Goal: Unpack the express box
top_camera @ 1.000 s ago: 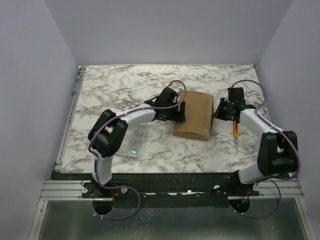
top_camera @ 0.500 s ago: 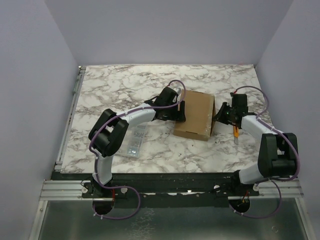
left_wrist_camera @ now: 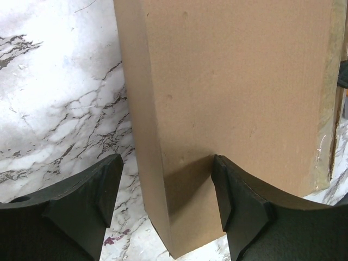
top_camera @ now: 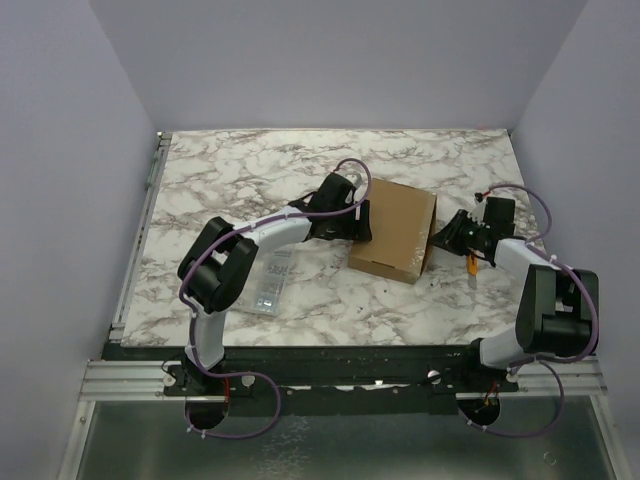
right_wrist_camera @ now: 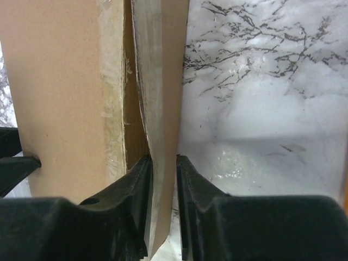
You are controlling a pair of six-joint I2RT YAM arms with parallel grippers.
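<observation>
Cardboard express box [top_camera: 392, 232], toward the marble table's [top_camera: 250, 160] right edge, now gapes wider as we pull its flap [right_wrist_camera: 160, 109] rightward, right gripper [right_wrist_camera: 163, 179] clenched on it, left gripper [left_wrist_camera: 166, 163] spread, bracing the opposite side.

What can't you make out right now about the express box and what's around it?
Every view: the contents of the express box. Cardboard hides them, and the gap behind the flap in the right pincer is dark.
Top view: the orange item right of the box is too small to identify.
Top view: the parts in the clear case are too small.
</observation>
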